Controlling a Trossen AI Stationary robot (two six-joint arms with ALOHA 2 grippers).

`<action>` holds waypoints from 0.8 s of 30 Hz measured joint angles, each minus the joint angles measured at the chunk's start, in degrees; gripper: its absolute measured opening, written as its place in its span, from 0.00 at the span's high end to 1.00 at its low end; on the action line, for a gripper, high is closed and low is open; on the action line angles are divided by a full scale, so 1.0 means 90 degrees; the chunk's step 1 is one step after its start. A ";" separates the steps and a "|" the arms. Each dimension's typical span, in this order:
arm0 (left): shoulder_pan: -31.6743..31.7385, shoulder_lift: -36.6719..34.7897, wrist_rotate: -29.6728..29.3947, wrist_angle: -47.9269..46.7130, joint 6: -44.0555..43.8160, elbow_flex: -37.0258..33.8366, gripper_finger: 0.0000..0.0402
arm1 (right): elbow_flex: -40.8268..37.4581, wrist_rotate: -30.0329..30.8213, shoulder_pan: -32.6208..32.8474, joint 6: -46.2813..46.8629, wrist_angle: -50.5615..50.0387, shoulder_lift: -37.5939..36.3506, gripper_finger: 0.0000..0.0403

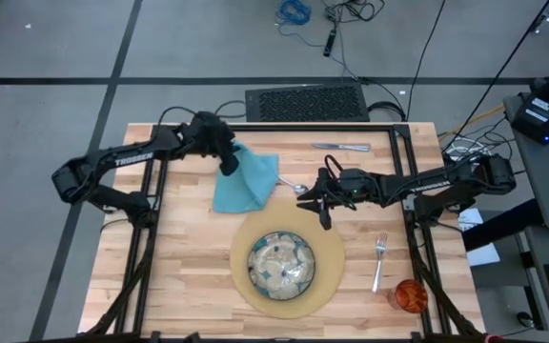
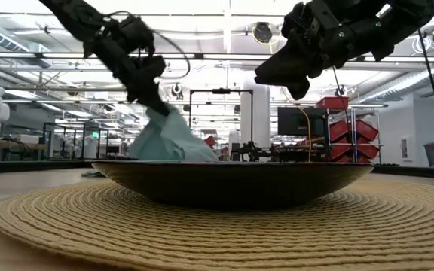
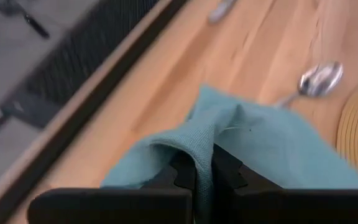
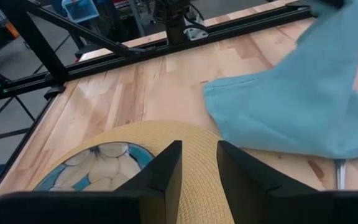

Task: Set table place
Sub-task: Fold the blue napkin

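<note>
My left gripper (image 1: 227,164) is shut on the teal napkin (image 1: 251,183) at the table's far left of centre. The napkin rises in a tent shape in the low view (image 2: 168,139). My right gripper (image 1: 315,200) hovers open above the far right rim of the round tan placemat (image 1: 332,257), nothing between its fingers (image 4: 166,168). The green-patterned plate (image 1: 281,264) sits on the placemat. The spoon (image 1: 294,187) lies by the napkin's right edge, the knife (image 1: 341,147) near the far edge, the fork (image 1: 379,259) right of the placemat, and the orange cup (image 1: 410,295) at the near right corner. My left gripper pinches a bunched fold of the napkin (image 3: 201,146) between its two fingers, at the cloth's far left part. The fingers slant down from the table's far left. The cloth drapes slack below the fingers, and its near right part (image 1: 255,195) lies on the table.
A black metal frame (image 1: 398,143) runs along the table's edges. A dark grille (image 1: 305,101) lies on the floor beyond the far edge. Bare wood (image 1: 179,276) shows to the left of the placemat.
</note>
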 joint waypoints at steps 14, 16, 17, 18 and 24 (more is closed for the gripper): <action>0.0063 0.0466 0.0287 -0.0933 -0.0159 0.0009 1.00 | 0.0000 -0.0004 0.0024 0.0077 0.0090 0.0399 0.77; -0.0036 0.0434 0.0284 -0.0809 -0.0308 0.0011 1.00 | 0.0000 -0.0022 0.0024 0.0112 0.0080 0.0520 0.77; -0.0060 0.0382 0.0282 -0.0824 -0.0382 0.0009 1.00 | 0.0000 -0.0026 0.0024 0.0121 0.0098 0.0585 0.77; -0.0095 0.0329 0.0285 -0.0827 -0.0402 0.0009 1.00 | 0.0000 -0.0040 0.0030 0.0126 0.0127 0.0629 0.77; -0.0177 0.0191 0.0171 -0.1212 -0.0445 0.0016 1.00 | 0.0000 -0.0213 0.0073 0.0129 0.0458 0.0856 0.77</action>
